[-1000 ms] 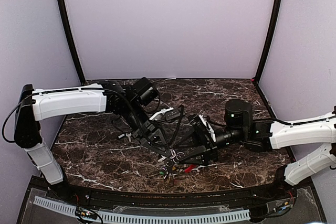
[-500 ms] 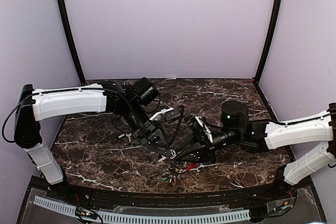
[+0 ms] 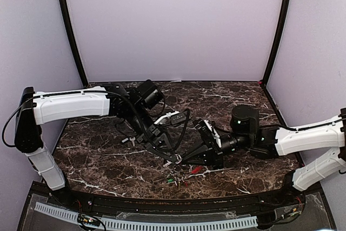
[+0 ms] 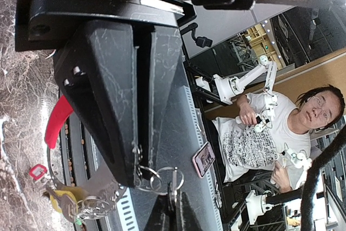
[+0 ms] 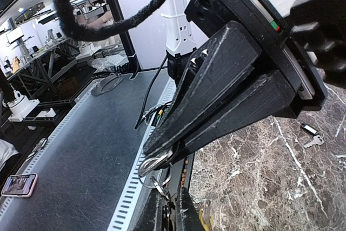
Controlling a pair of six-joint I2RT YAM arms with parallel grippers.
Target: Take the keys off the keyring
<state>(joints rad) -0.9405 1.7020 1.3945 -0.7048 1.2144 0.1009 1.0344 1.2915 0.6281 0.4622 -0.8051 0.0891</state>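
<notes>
My left gripper (image 3: 174,159) (image 4: 141,172) is shut on the keyring (image 4: 160,181) (image 5: 154,163), holding its linked silver rings well above the marble. The ring's red segment (image 4: 55,123) curves beside the right gripper's finger. Several keys (image 3: 174,177) dangle below, among them a yellow-headed one (image 4: 65,201). My right gripper (image 3: 185,162) (image 5: 172,212) meets the left one tip to tip. Its jaws are shut on one of the keyring's small silver rings. Those fingertips (image 4: 186,215) rise from the bottom edge of the right wrist view.
A loose silver key (image 3: 130,140) lies on the dark marble table (image 3: 108,155) to the left of the grippers. The same key, with a dark tag (image 5: 311,133), shows in the right wrist view. A red piece (image 3: 195,170) sits under the right gripper. The table's front edge (image 3: 173,196) is close.
My right gripper stayed at the left gripper's tips and closed from open onto a small silver ring. The left arm stayed still with the keyring.
</notes>
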